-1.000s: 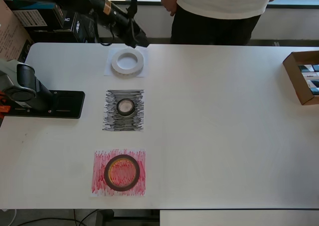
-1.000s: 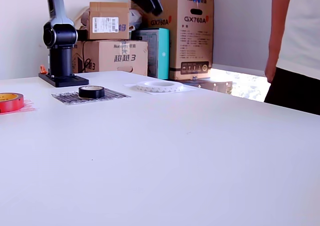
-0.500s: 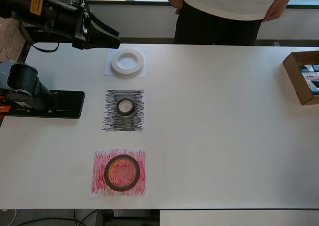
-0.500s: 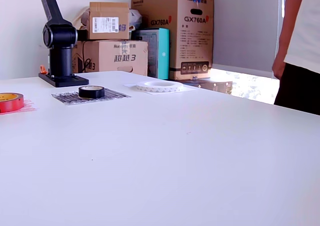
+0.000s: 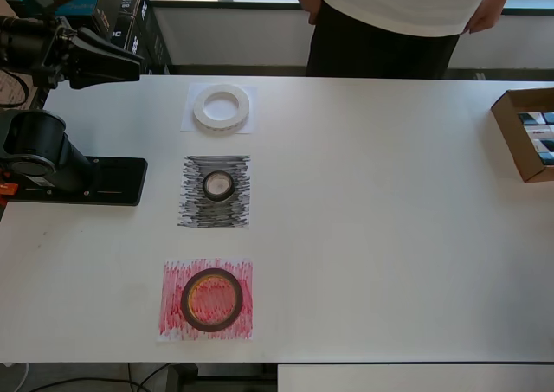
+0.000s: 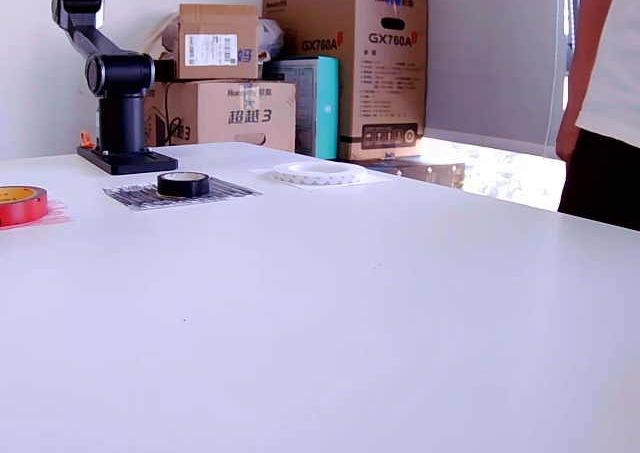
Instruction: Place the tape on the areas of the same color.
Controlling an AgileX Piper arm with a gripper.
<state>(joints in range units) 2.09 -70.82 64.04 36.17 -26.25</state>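
Note:
Each tape roll lies on a patch of its own colour. The white tape rests on the white paper area. On the black scribbled area sits the small black tape. The dark-red tape lies on the red area. My gripper hangs at the overhead view's top left, away from all three rolls, with nothing in it. Its jaws are nearly closed. The exterior view does not show it.
The arm's black base stands at the overhead view's left table edge. An open cardboard box sits at the right edge. A person stands behind the table. Stacked cartons fill the background.
The arm has swung away from above the white tape, leftward and back toward its base, leaving the exterior view's top. The three rolls have not moved. The person shifted slightly.

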